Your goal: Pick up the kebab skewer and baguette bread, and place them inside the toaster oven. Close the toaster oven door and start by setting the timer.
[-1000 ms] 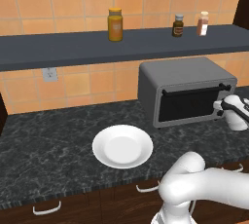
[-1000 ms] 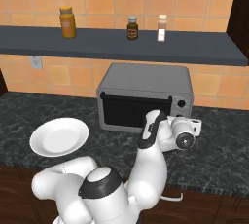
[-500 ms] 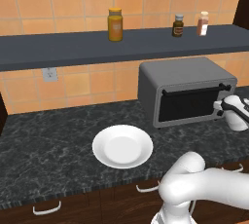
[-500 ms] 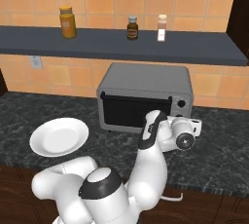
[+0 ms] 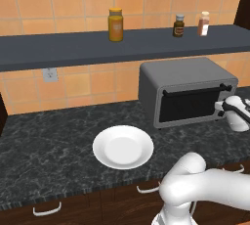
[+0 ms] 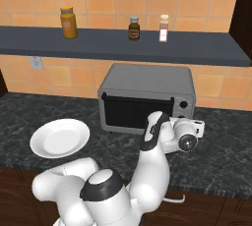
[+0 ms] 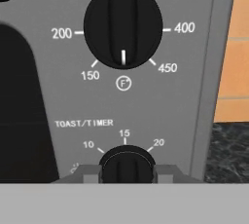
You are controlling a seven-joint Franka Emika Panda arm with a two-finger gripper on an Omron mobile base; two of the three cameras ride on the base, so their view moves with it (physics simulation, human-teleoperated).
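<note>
The grey toaster oven (image 5: 185,75) (image 6: 147,78) stands on the dark counter with its glass door (image 5: 190,105) (image 6: 134,113) shut. My gripper (image 7: 127,173) (image 5: 220,106) (image 6: 186,121) is at the oven's right-side control strip, shut on the toast/timer knob (image 7: 127,162), with one fingertip (image 7: 92,173) on each side of it. Above it is the temperature knob (image 7: 122,26), its mark pointing down. The kebab skewer and the baguette bread are hidden from view.
A white plate (image 5: 123,146) (image 6: 60,137) lies bare on the counter left of the oven. On the shelf (image 5: 73,48) above stand an orange jar (image 5: 115,24) and two small bottles (image 5: 179,25). Tiled wall behind; drawers below the counter edge.
The jaws are still at the timer knob. The arm and the base have not visibly moved.
</note>
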